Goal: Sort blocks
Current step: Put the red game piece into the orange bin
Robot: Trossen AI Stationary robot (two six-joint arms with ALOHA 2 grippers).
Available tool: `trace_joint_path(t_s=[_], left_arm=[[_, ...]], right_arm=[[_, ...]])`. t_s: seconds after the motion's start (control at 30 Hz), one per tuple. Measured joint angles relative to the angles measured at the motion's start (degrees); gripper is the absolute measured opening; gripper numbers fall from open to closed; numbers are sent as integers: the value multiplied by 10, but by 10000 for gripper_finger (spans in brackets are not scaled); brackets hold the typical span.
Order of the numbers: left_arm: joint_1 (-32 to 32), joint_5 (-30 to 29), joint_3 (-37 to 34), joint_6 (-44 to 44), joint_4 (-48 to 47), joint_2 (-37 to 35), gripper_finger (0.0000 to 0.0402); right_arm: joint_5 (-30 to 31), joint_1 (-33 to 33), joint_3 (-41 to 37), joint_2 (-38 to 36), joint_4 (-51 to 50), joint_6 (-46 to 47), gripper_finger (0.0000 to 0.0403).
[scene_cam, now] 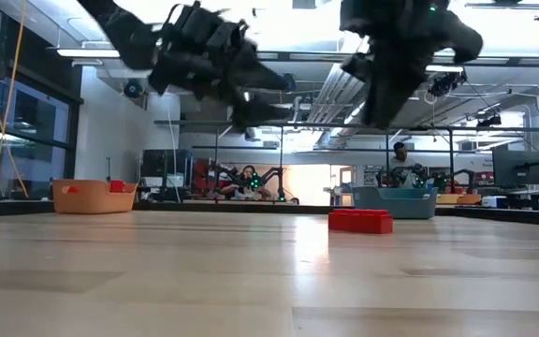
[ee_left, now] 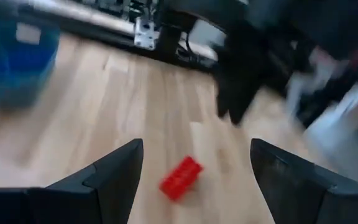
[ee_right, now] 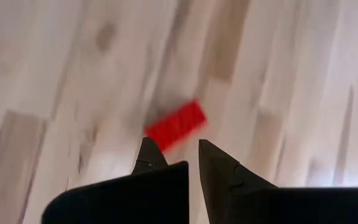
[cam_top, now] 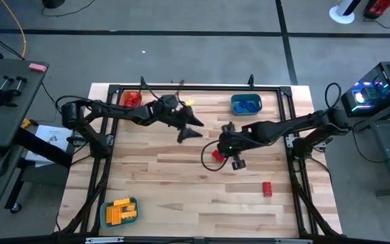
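A red block [cam_top: 217, 155] lies flat on the wooden table near its middle; it also shows in the low view [scene_cam: 360, 221], the left wrist view [ee_left: 181, 177] and the right wrist view [ee_right: 176, 124]. My right gripper [cam_top: 224, 148] [ee_right: 176, 148] hangs just above it, pointing steeply down, shut and holding nothing [scene_cam: 382, 103]. My left gripper [cam_top: 193, 129] [ee_left: 196, 149] hovers open a little to the far left of that block, high over the table [scene_cam: 260, 94], with nothing between its fingers. A second red block [cam_top: 267, 188] lies toward the near right.
An orange tray [cam_top: 131, 99] with red blocks stands at the far left. A teal tray [cam_top: 246, 104] with blue blocks stands at the far right. A third tray [cam_top: 120, 211] at the near left holds yellow blocks. A dark frame rail [cam_top: 195, 87] rims the table.
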Motion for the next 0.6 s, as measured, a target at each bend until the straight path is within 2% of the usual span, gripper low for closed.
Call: trace_joint_path(t_s=[0.17,0.27,0.4,0.53,0.6], left_arm=[[-63,-113,93,319,-116,14,282],[-71,-121,140,400,-135,43,282],[-66,-82,208,401,-173,101,282],[-66,23,266,333,-217,188,282],[-72,44,282,318,-213,226,282]], right_arm=[[19,-4,-5,-50,-106,82,0],[23,-4,-21,-114,-130,146,0],[36,-13,-36,-197,-135,252,0],[56,-22,-47,-251,-132,345,0],[66,-23,-52,-266,-128,375,0]])
